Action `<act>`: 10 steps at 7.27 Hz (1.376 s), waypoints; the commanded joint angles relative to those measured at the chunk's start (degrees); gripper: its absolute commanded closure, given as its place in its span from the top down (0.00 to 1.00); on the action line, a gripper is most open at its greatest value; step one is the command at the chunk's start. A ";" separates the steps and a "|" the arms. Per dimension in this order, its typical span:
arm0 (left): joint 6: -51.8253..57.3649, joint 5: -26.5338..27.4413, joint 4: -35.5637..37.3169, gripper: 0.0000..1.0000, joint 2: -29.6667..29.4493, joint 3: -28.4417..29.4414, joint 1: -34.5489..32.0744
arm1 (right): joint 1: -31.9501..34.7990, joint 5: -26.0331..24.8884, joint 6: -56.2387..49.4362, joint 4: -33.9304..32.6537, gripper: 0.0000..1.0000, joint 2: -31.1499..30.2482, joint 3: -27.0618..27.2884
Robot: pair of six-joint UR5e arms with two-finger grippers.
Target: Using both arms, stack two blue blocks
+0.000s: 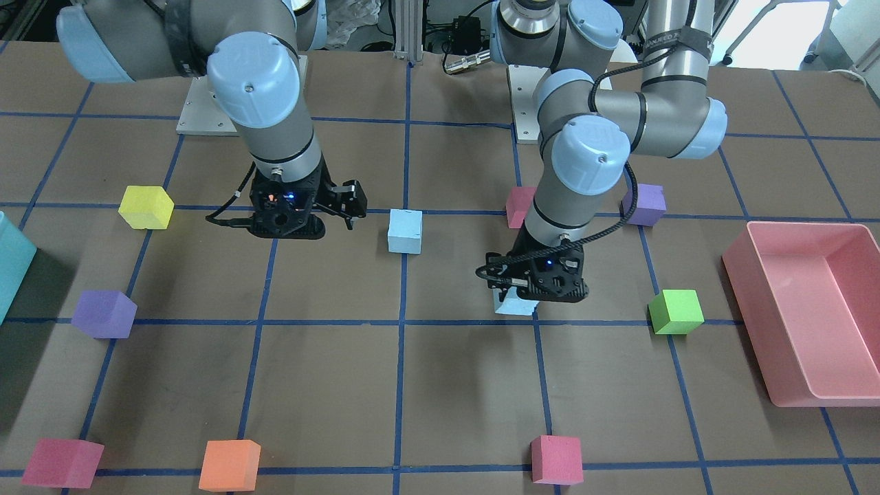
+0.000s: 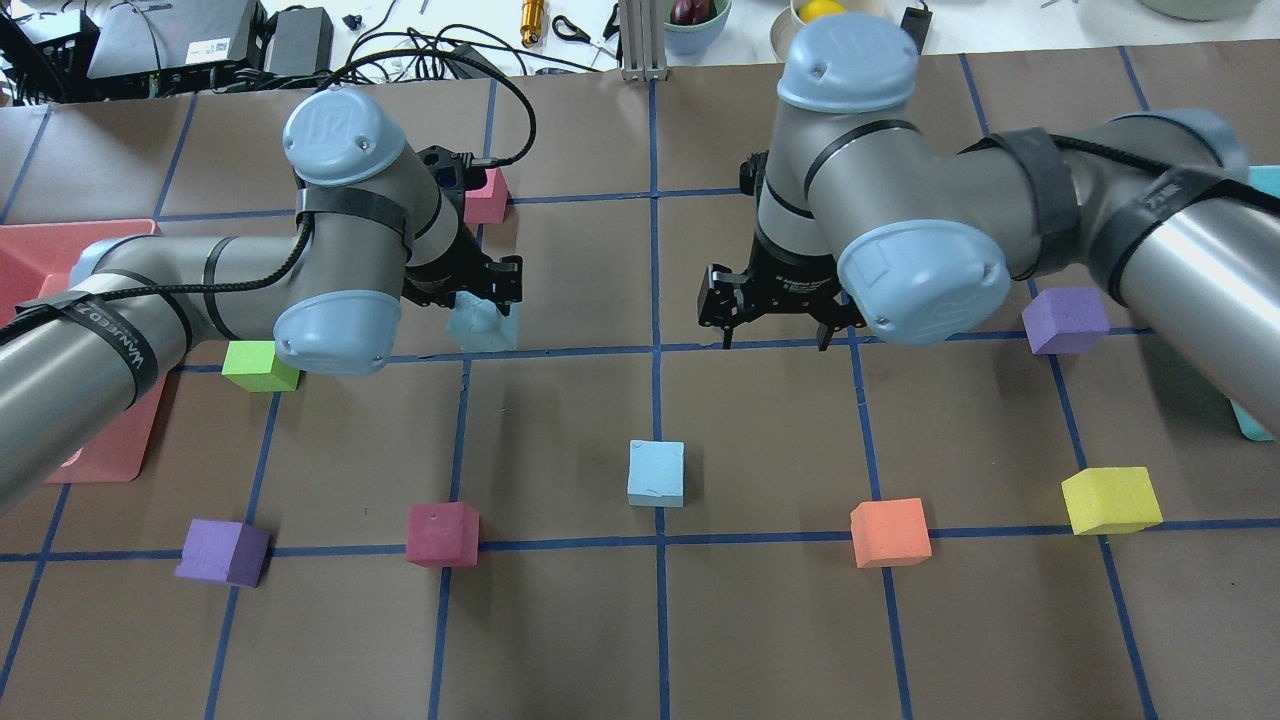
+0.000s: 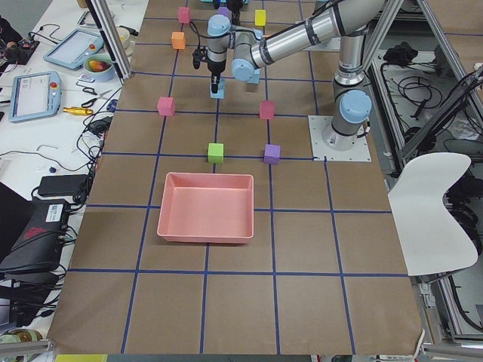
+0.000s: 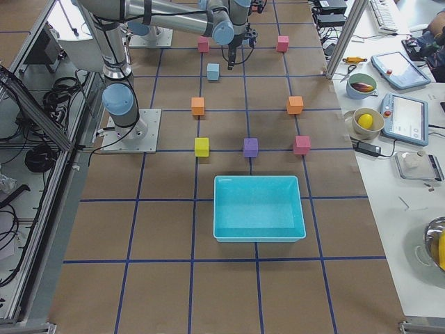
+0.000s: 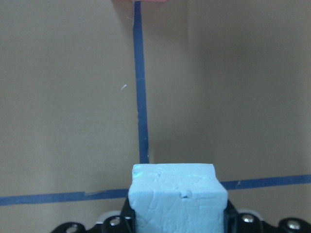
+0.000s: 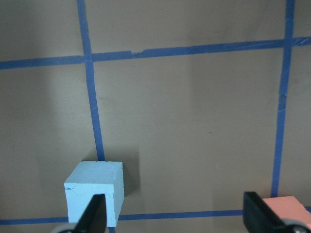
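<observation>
We found the left gripper (image 2: 487, 305) clenched on one blue block (image 2: 485, 328). In the left wrist view the cube filled the gap between its fingers. This block sat over a tape crossing on the robot's left half of the table (image 2: 760, 620). It hung in the air, well clear of the paper. A red block (image 2: 487, 195) lay beyond it on the far side.

The right gripper (image 2: 775, 335) hovered released, with its jaws spread wide and nothing between them, over the robot's right half of the table. The second blue block (image 2: 656, 473) lay alone on the paper by the centre tape line. It was nearer the robot than either gripper and touched nothing. In the right wrist view it showed partly behind one finger (image 6: 95, 213), and an orange block (image 6: 289, 204) peeked out by the other. The two blue blocks were well apart, and neither was on the other.

A green block (image 2: 258, 365) lay just beside the left arm's elbow, near the pink bin (image 2: 25, 255). A purple block (image 2: 1068, 320) and a yellow block (image 2: 1110, 500) lay on the right arm's side. The teal bin (image 4: 259, 182) stood at that end of the table.
</observation>
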 commanded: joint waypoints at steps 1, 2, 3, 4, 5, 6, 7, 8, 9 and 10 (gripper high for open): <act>-7.18 0.06 -0.93 0.00 0.92 0.09 -8.52 | -6.41 -0.15 -5.14 3.89 1.00 -3.51 -0.52; -10.94 -0.03 -0.76 0.00 -0.22 0.70 -11.43 | -9.13 -0.15 -8.80 6.08 1.00 -4.05 -1.31; -15.33 0.06 -2.84 0.00 0.64 1.05 -14.94 | -11.07 -2.49 -9.62 9.50 1.00 -4.32 -4.18; -17.63 1.36 -6.78 0.00 1.44 1.06 -17.76 | -11.35 -11.22 -9.28 9.88 1.00 -4.41 -7.09; -19.57 1.64 -7.08 0.00 0.23 1.06 -18.74 | -11.10 -12.35 -8.76 9.88 1.00 -5.10 -7.55; -20.11 1.64 -7.52 0.00 -0.40 0.45 -19.71 | -10.83 -12.45 -8.32 10.06 1.00 -5.46 -7.73; -20.21 1.73 -7.09 0.00 -0.75 0.27 -20.94 | -10.92 -12.45 -8.31 12.32 1.00 -5.55 -7.90; -21.16 1.55 -6.65 0.00 -0.58 0.35 -21.30 | -11.18 -12.28 -8.92 13.65 1.00 -6.94 -8.34; -21.17 1.55 -7.08 0.00 -0.06 0.18 -21.48 | -11.18 -9.32 -9.19 13.66 1.00 -9.39 -9.04; -21.26 1.46 -7.26 0.00 -0.92 0.09 -21.48 | -10.75 -3.98 -9.02 14.01 1.00 -9.33 -8.70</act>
